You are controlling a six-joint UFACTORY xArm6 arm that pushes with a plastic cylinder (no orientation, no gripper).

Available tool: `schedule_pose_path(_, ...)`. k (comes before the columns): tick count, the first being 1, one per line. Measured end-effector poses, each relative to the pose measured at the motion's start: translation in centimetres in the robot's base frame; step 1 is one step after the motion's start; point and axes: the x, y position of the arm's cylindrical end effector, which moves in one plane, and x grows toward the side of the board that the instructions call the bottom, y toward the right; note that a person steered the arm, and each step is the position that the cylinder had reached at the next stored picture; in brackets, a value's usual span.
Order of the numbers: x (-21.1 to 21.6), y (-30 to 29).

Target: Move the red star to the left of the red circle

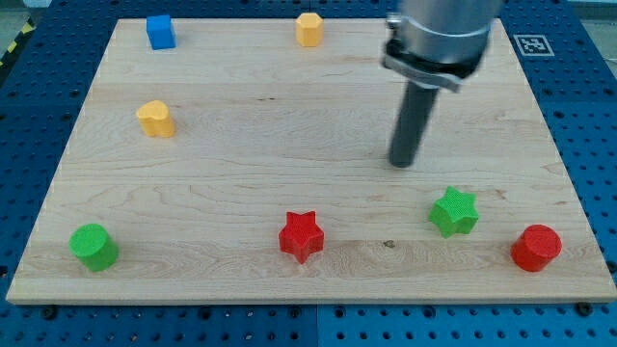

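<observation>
Red and ridged, the red star (301,235) sits below-left of my tip (402,163), with the red circle (536,248) well to the lower right. I should come round the star's left side and nudge it rightward, skirting the green star (454,211) between them. My end effector is a bare rod, grasping nothing, on the pale wood worktop (289,145).
</observation>
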Motion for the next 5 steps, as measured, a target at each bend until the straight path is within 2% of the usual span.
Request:
schedule_pose_path(2,0.5,-14.7)
schedule_pose_path(3,2.7,-19.6)
schedule_pose_path(5,8.8,-17.7)
